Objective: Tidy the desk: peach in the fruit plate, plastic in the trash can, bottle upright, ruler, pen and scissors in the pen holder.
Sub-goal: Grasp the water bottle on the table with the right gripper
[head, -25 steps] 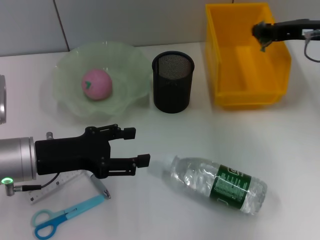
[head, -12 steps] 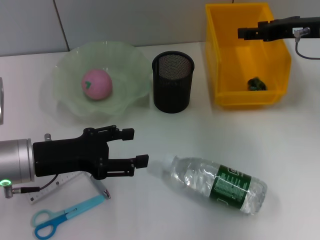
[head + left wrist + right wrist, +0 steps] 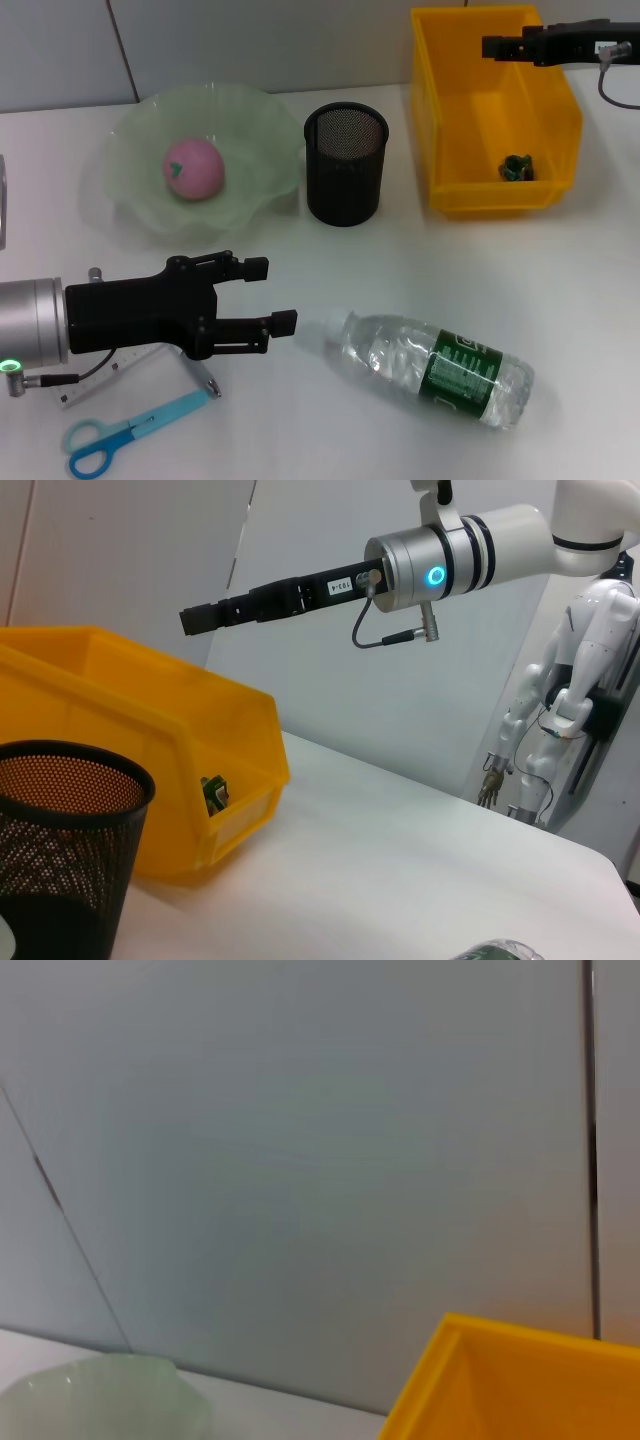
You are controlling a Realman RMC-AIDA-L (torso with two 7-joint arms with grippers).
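The pink peach (image 3: 194, 169) lies in the pale green fruit plate (image 3: 135, 125). A small green piece of plastic (image 3: 516, 167) rests on the floor of the yellow trash can (image 3: 440, 120). My right gripper (image 3: 490, 46) hovers open above the can's far rim with nothing in it. The bottle (image 3: 430, 367) lies on its side on the desk (image 3: 560, 300), cap toward my left gripper (image 3: 272, 296). That gripper hangs open and empty over the ruler (image 3: 95, 380) and the pen (image 3: 203, 377). The blue scissors (image 3: 120, 438) lie nearer the front edge. The black pen holder (image 3: 346, 165) stands empty.
The left wrist view shows the pen holder (image 3: 60, 850), the trash can (image 3: 150, 730) with the plastic (image 3: 213, 792) inside, and the right gripper (image 3: 195, 620) above it. The right wrist view shows a wall, the trash can rim (image 3: 500, 1380) and the fruit plate (image 3: 100, 1400).
The plastic left my right gripper and fell into the trash can. The right gripper then levelled out and drew back toward the can's far rim. The left arm barely moved.
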